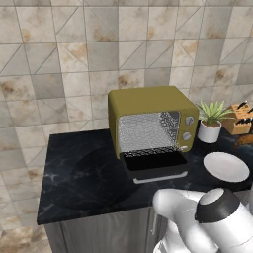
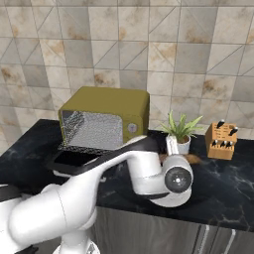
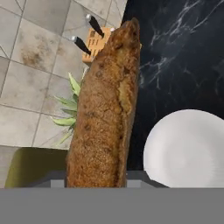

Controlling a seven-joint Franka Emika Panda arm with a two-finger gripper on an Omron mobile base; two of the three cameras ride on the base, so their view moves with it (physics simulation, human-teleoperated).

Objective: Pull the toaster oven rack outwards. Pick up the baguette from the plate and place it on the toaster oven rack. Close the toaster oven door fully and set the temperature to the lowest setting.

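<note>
Gripper: its jaws are closed narrowly on the baguette; in the hand view the loaf rises from the bottom edge, where the finger tips sit, one on each side of its lower end.
Baguette: orange-brown and long, lifted off the plate, which lies bare and white beside it on the dark counter. In the right base view a brown end of the loaf shows just past the arm's round joint, in front of the plant pot.
Plate: in the left base view it lies on the counter to the right of the toaster oven, near the potted plant.
Toaster oven door: it is folded down flat in front of the oven, with the silver handle at its front edge.
Toaster oven rack: the silvery grid sits at the bottom of the open cavity, its front edge at the opening.
Knobs: small grey ones are in a column on the right side of the oven's front.
Knife block: a wooden one stands to the right of the plant, against the tiled wall.
</note>
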